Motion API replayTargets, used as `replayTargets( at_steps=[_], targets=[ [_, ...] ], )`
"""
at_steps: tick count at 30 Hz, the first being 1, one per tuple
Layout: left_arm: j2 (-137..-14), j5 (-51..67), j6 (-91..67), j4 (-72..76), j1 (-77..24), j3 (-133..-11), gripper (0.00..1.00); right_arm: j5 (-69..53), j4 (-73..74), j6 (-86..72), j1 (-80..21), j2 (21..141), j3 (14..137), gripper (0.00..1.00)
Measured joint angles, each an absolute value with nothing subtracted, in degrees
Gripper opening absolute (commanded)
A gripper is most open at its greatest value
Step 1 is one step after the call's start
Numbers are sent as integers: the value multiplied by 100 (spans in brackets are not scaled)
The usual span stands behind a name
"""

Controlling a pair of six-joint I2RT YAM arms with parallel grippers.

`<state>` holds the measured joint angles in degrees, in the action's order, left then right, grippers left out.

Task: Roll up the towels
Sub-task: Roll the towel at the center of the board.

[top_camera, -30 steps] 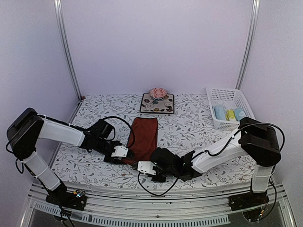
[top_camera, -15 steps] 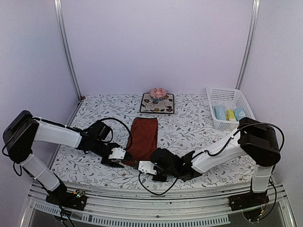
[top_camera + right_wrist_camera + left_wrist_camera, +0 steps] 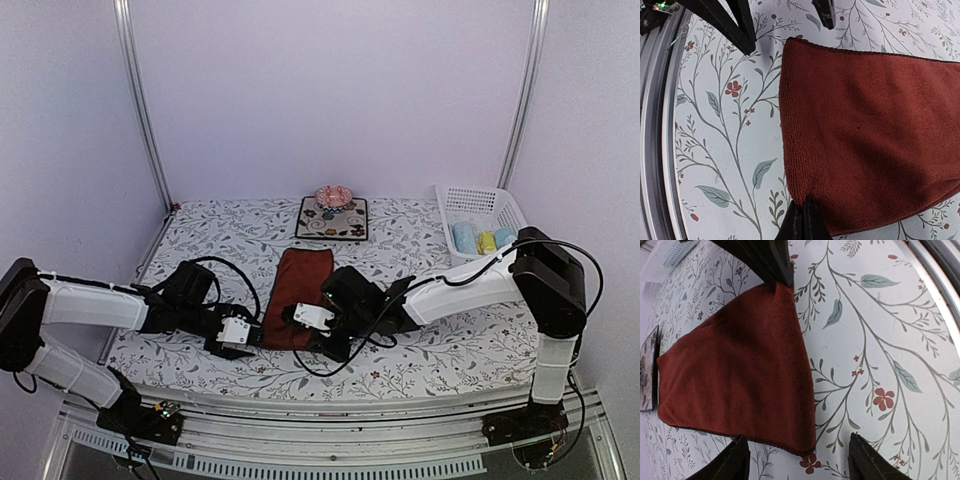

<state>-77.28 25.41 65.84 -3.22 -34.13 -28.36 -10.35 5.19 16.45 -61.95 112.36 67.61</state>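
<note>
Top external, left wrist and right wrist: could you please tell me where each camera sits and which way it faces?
Top external: above and behind the arms, looking down across the table; both arms show, bases nearest.
Left wrist: on the left arm, facing the dark red towel, its corner between the open left gripper fingers.
Right wrist: on the right arm, facing the same towel; the right gripper is shut on its edge.
Shared: both wrist views show the towel and each other's fingers at the top.
</note>
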Motion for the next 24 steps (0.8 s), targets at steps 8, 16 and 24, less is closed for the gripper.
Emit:
replayTargets(
  at_steps=[8,16,24],
  targets=[
    [-7752,2235,6648,246,-3592,-2491,62,-2305,1216,1190,-5782,11365,7349,2],
    [-8095,2060,6451,517,-3605,-2724,39,-2954,1675,945,-5524,11622,7666,2],
    [-8514,1986,6344,502,-3594,-3133,6,-3404,1909,727,-5247,11762,7719,2]
  ],
)
